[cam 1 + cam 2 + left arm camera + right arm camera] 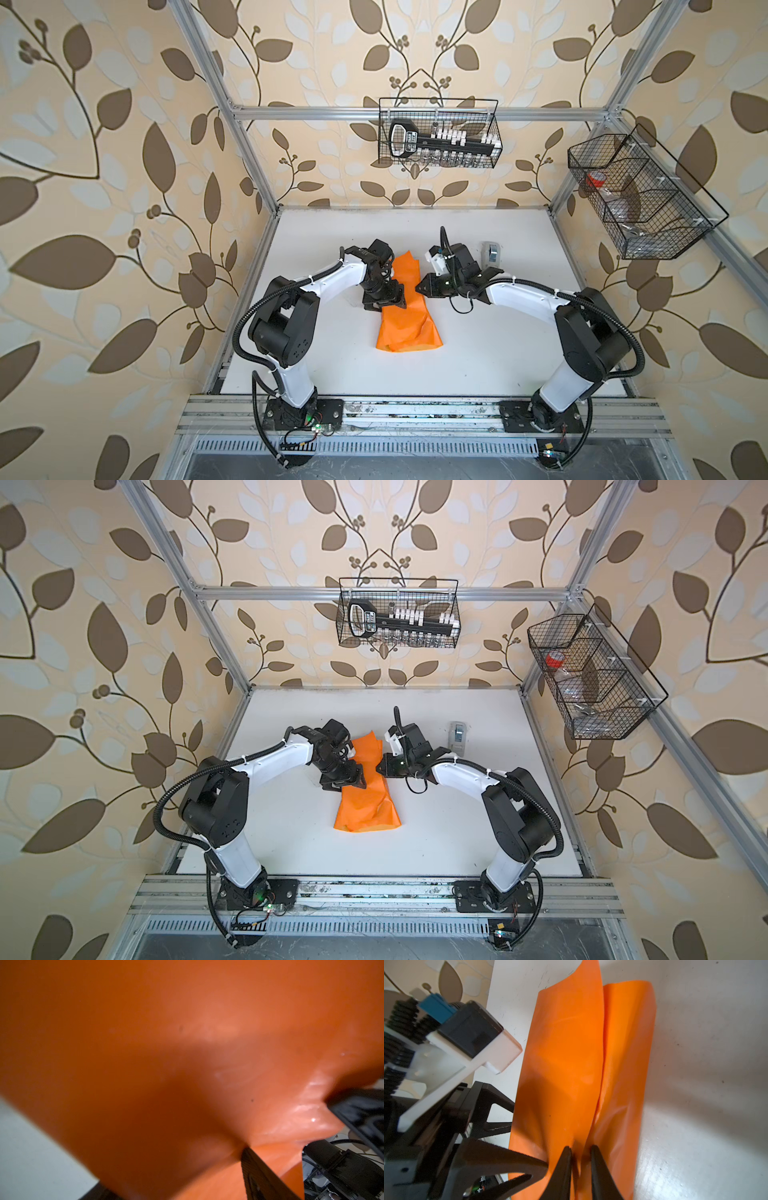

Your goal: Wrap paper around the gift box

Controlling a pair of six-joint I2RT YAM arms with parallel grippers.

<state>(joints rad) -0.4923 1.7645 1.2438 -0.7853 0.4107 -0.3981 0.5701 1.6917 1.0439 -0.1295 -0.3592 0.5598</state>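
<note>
Tearing is your risk: the right gripper (580, 1150) pinches a raised pleat of the thin glossy orange wrapping paper (409, 328) folded between both grippers, so a hard pull could rip it. The left gripper (384, 300) straddles its edge, jaws wide (clamped or not, you cannot tell). Count one sheet, two grippers, one grey-white tape dispenser (491, 254); no black gift box shows, presumably underneath.

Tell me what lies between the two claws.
Only the paper: in both top views its orange band runs between the left claw and the right claw. The right wrist view shows the right claw pinching a raised fold of it.
</note>
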